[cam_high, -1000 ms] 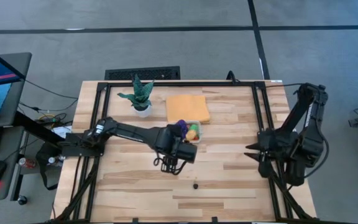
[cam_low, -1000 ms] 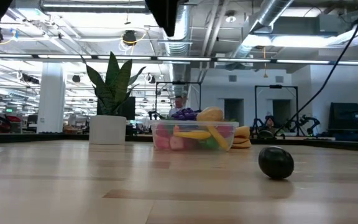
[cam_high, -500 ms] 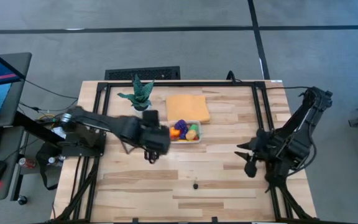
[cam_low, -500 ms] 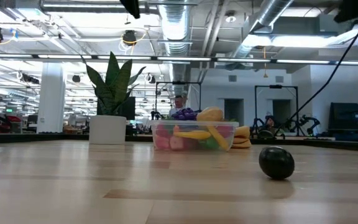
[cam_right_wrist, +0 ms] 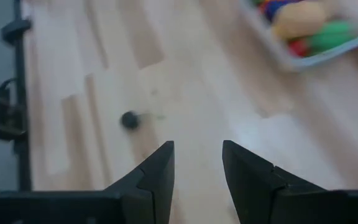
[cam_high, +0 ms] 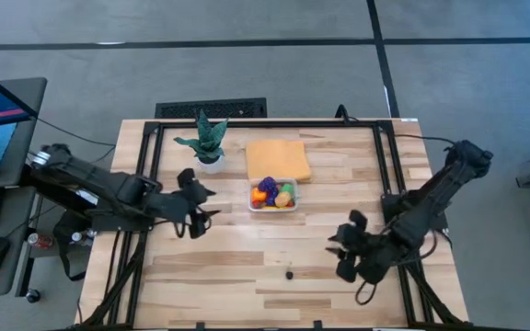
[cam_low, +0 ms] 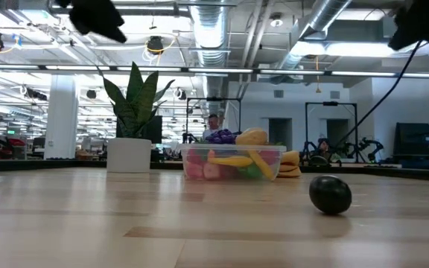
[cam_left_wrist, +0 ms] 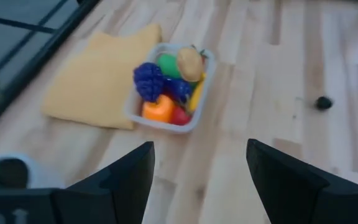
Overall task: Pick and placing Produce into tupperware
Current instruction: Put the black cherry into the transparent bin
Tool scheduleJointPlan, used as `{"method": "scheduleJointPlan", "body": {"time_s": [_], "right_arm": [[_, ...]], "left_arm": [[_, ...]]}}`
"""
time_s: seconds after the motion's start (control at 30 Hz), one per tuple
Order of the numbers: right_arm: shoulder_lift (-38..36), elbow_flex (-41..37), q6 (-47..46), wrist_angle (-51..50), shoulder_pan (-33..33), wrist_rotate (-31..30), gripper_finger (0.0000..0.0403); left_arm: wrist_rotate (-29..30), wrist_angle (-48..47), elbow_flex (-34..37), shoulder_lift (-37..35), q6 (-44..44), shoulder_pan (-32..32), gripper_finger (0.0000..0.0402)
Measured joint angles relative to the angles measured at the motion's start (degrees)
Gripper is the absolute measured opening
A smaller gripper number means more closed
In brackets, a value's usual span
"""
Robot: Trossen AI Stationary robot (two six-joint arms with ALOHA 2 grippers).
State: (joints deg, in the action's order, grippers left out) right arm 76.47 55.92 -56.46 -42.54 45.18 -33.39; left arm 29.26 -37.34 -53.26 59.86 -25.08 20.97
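Tupperware (cam_high: 273,196) sits mid-table just at 6 o'clock of the flat orange cloth (cam_high: 278,159), touching its near edge, filled with produce (cam_left_wrist: 166,87): purple, orange, green, red, yellow and a tan piece piled inside. One small dark round piece (cam_high: 289,273) lies alone on bare wood well toward 6 o'clock of the container, touching nothing. Potted plant (cam_high: 208,142) in white pot at about 10 o'clock of the tupperware. Left gripper (cam_high: 200,200) hangs at 9 o'clock of the container, fingers spread apart, holding nothing. Right gripper (cam_high: 345,256) hangs at 4 o'clock, near the dark piece at its 2 o'clock side, fingers parted, also nothing between them.
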Motion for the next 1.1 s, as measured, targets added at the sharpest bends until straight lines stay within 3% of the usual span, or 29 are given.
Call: {"method": "scheduleJointPlan", "body": {"time_s": [0.2, 0.37, 0.53, 0.67, 0.8, 0.93, 1.1], "right_arm": [[7.25, -0.03, 6.24, 11.46, -3.83, 11.90, 0.0129], [12.11, -0.04, 8.78, 19.32, -6.84, 18.17, 0.0129], [12.98, -0.02, 10.86, 22.25, -9.68, 18.04, 0.0129], [12.97, -0.02, 15.32, 26.44, -10.89, 18.28, 0.0129], [12.93, 0.00, 19.17, 27.76, -11.18, 19.91, 0.0129], [14.70, -0.01, 20.88, 29.21, -11.12, 20.32, 0.0129], [18.60, -0.05, 20.33, 33.28, -10.75, 23.98, 0.0129]], "left_arm": [[-0.54, 7.27, 10.06, -8.38, -4.27, 2.58, 0.0246], [0.30, 10.29, 14.60, -12.29, -4.72, 4.46, 0.0246], [0.36, 10.16, 16.07, -13.49, -8.74, 4.96, 0.0246], [0.16, 3.82, 16.07, -13.43, -10.45, 4.66, 0.0246], [-1.48, 3.09, 16.08, -13.38, -19.31, 4.93, 0.0246], [0.32, 10.33, 16.09, -13.39, -10.69, 8.60, 0.0246], [9.42, 16.36, 16.05, -13.45, -1.27, 11.58, 0.0246]]}}
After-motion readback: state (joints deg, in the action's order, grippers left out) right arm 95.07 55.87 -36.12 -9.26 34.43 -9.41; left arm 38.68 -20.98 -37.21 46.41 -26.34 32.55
